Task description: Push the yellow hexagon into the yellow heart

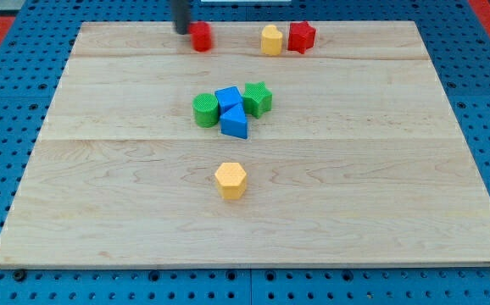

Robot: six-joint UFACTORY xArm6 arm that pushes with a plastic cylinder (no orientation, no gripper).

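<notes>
The yellow hexagon [231, 180] lies on the wooden board, below the view's middle. The yellow heart [271, 40] sits near the view's top edge, right of centre, close to a red star-shaped block [302, 36] on its right. My tip [182, 30] is at the view's top, left of centre, touching the left side of a small red block [201, 36]. The tip is far from the yellow hexagon, up and to its left.
A cluster sits mid-board between hexagon and heart: a green cylinder [204, 110], a blue cube [228, 99], a blue triangular block [235, 123] and a green star-shaped block [258, 98]. The wooden board [381, 186] rests on a blue pegboard.
</notes>
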